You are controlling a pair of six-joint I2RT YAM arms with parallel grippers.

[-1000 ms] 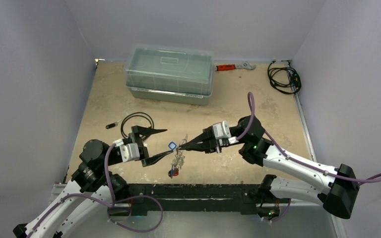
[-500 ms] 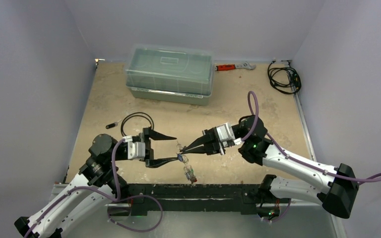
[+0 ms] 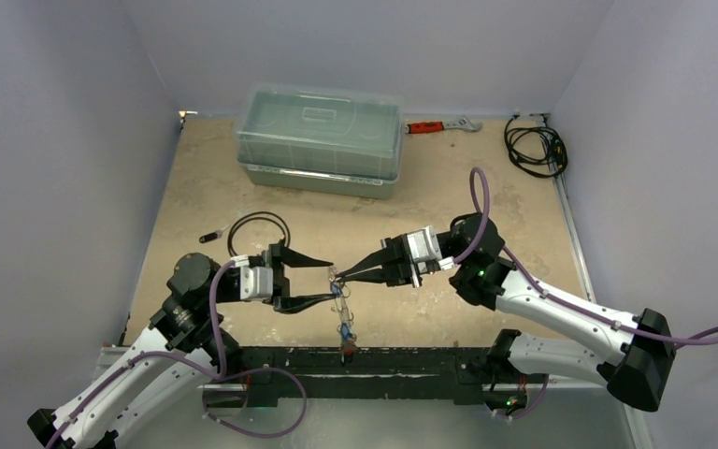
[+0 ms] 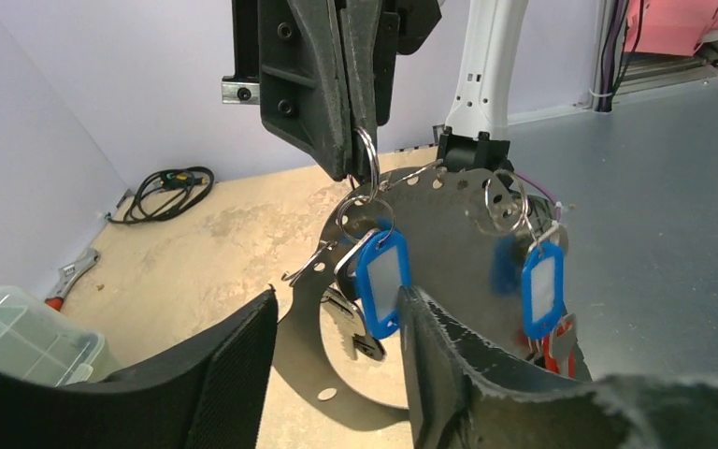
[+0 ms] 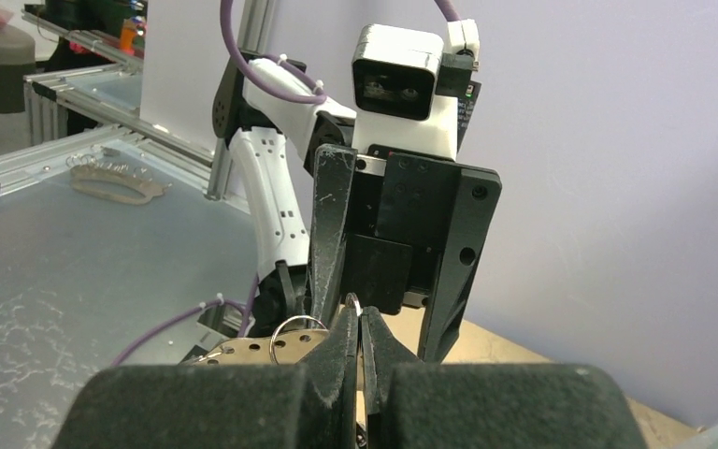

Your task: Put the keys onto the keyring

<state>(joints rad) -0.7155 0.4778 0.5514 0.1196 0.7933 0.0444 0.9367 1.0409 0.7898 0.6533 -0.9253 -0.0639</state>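
The left gripper [image 4: 337, 313] is standing open, its two padded jaws well apart with nothing clamped. A blue-tagged key [image 4: 381, 281] is hanging between them, close against the right-hand jaw. Just behind that key, the keyring [image 4: 449, 234] is hanging upright in the air, its flat face turned toward the left gripper. A second blue-tagged key [image 4: 542, 285] and a red tag [image 4: 550, 348] are dangling off its far right rim.

Directly above the first key, the right gripper [image 4: 353, 164] is reaching in from the opposite side. Its jaws are closed on a small split ring [image 4: 367, 157] from which the key and keyring are hanging, well above the table [image 3: 486, 187].

Far beyond both grippers, a clear-lidded plastic box [image 3: 320, 138] is sitting by the back wall. An orange-handled wrench [image 3: 439, 124] is lying just to the right of the box.
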